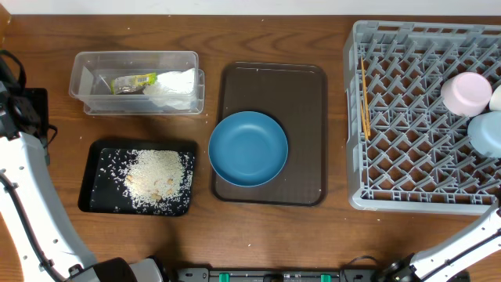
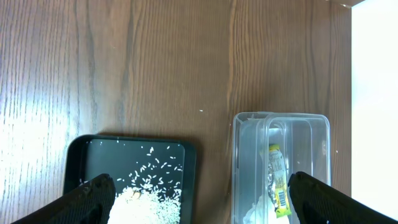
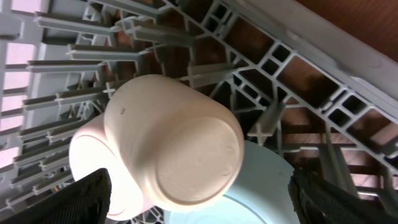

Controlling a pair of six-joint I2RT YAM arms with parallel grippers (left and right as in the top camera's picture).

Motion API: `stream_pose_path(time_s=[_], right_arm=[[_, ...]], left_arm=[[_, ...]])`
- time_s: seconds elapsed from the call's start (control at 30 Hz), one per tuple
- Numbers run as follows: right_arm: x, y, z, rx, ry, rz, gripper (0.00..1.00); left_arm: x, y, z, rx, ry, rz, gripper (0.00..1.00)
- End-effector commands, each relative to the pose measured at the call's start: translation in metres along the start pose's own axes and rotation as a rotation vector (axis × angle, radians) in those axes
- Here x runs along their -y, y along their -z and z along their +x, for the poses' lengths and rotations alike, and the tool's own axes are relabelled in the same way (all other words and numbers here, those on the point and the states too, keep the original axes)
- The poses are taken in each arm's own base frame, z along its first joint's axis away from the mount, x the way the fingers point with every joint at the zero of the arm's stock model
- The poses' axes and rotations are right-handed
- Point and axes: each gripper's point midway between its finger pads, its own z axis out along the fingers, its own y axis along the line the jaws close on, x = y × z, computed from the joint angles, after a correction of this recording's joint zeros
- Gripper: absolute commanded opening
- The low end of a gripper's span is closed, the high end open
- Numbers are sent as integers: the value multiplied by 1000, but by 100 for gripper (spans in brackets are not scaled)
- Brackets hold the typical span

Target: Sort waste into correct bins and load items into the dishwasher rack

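1. The left arm (image 1: 27,196) stands at the 9 o'clock edge of the wooden table (image 1: 274,31). In its wrist view the left gripper (image 2: 214,202) is spread wide and holds nothing. One dark fingertip (image 2: 93,200) is in each bottom corner of the frame.
2. At 10 o'clock sits the clear tub (image 1: 137,59), holding a yellow-green wrapper (image 1: 133,81) and crumpled white tissue (image 1: 174,86). The tissue is at the wrapper's 3 o'clock.
3. At 8 o'clock, just below the tub, lies the black tray (image 1: 98,176). A heap of rice (image 1: 159,178) sits on its 3 o'clock half, with loose grains scattered around it.
4. In the middle is the brown tray (image 1: 305,94). The blue bowl (image 1: 248,149) sits upright and empty at the tray's 8 o'clock, with its rim reaching just past the tray's edge.
5. At 3 o'clock is the grey dishwasher rack (image 1: 407,180). Thin yellow sticks (image 1: 365,98) lie along its 9 o'clock side. At its far 3 o'clock side are a pink cup (image 1: 466,92) and, just beside it at 5 o'clock, a light blue cup (image 1: 487,133).
6. The right arm (image 1: 458,249) enters at 5 o'clock. The right gripper (image 3: 214,199) hangs over the rack with its fingers apart and grips nothing. Under it a pale cup (image 3: 180,149) lies tipped, base toward the camera.
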Motion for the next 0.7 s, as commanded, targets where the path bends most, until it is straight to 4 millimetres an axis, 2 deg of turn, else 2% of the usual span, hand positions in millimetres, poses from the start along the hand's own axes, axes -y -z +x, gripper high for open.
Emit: stream_pose_path(time_s=[0.0,0.13,0.27,0.37,0.47,0.53,0.63,0.67], right_arm=[[-10,-7,3,-15,23,-40,90],[-15,-17,6,-22,26,-67,88],[-11,-35,17,-54,-44,-62,87],[-10,-47,25,-83,-73,-91,83],[-7,-50,28,-91,-75,-89,79],[-4,-48,26,-86,-78,-89,72],[0,-42,23,-77,-91,-90,44],[2,-39,22,-72,-94,-89,44]], left_arm=[[-2,-2,-2,8,-10,-14,92],[-2,-2,-2,8,-10,-14,92],[-2,-2,-2,8,-10,-14,92],[-2,-2,-2,8,-10,-14,92],[-2,-2,-2,8,-10,-14,92],[-2,-2,-2,8,-10,-14,92],[-2,-2,-2,8,-10,-14,92],[-2,-2,-2,8,-10,-14,92]])
